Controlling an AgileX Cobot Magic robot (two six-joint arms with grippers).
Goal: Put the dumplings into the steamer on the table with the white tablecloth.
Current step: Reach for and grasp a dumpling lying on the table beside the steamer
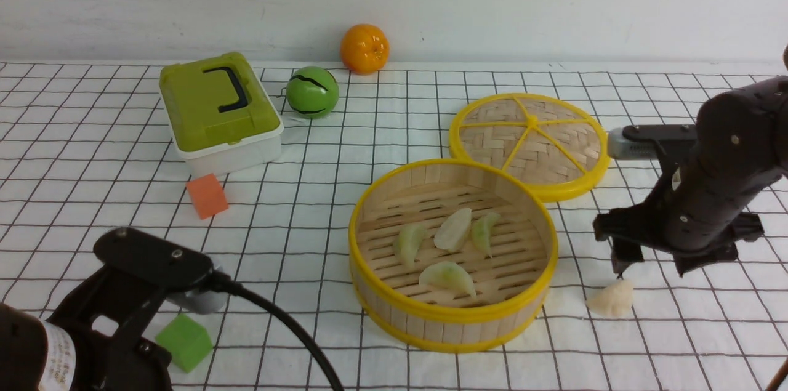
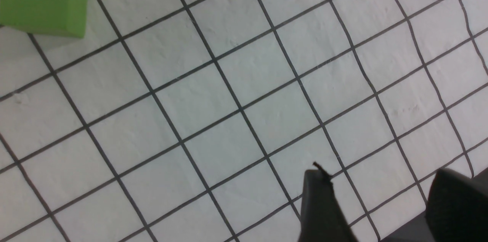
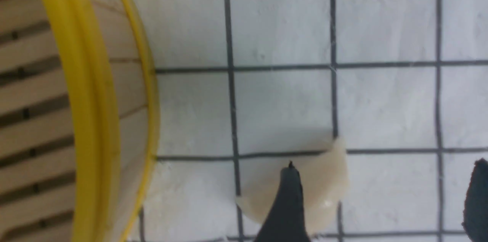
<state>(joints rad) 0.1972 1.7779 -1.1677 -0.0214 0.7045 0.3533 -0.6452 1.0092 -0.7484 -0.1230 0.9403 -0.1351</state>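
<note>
The steamer [image 1: 452, 314] stands on the white tablecloth [image 1: 369, 132] at centre. Several dumplings lie on its slatted floor, among them a cream one [image 1: 454, 229] and a pale green one [image 1: 448, 277]. One cream dumpling [image 1: 611, 300] lies on the cloth just right of the steamer. My right gripper [image 1: 651, 268] hangs open above it. In the right wrist view [image 3: 383, 169] one finger overlaps the dumpling [image 3: 324, 181] and the other stands far off, with the steamer wall [image 3: 87, 101] beside. My left gripper [image 2: 379, 175] is open and empty over bare cloth.
The flat woven lid [image 1: 529, 143] lies behind the steamer. A green box [image 1: 218, 111], a green ball [image 1: 312, 92] and an orange [image 1: 364, 48] stand at the back. An orange cube [image 1: 207, 195] and a green cube [image 1: 184, 342] [image 2: 42, 2] lie at the left.
</note>
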